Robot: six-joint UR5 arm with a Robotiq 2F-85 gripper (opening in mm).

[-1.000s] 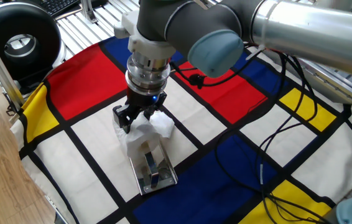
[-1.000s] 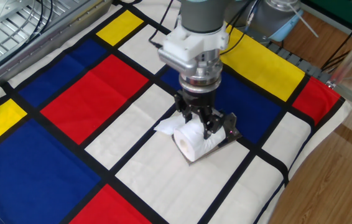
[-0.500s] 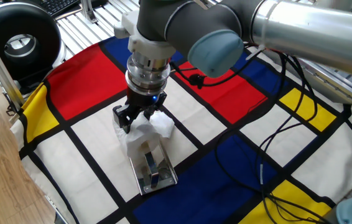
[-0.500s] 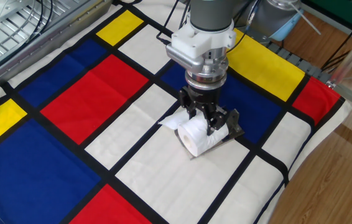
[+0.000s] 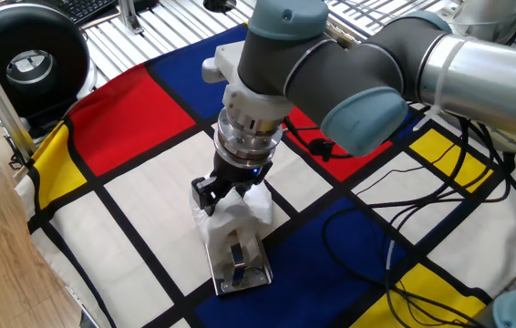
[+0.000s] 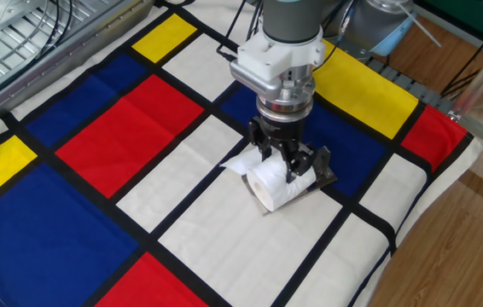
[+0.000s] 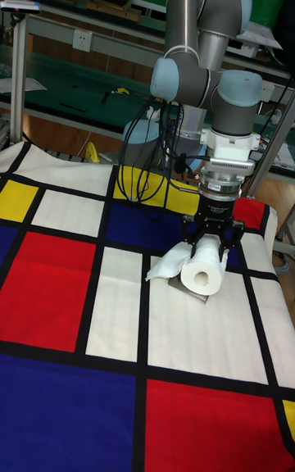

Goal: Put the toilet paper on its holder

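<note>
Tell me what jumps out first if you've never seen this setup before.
First, the big grey UR5 arm reaching down over the middle of the table, its gripper shut on a white toilet paper roll. The roll sits on a shiny chrome holder lying flat on a white panel. Under everything, a bold red, blue, yellow and white checked tablecloth covers the table.

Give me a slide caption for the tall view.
Robot gripper shut on toilet paper over the holder on a colourful cloth.

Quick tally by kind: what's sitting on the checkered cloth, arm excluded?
White soft toilet paper roll: 1
Shiny chrome metal holder plate: 1
Total: 2
The roll sits between the gripper jaws, over the holder.
</note>
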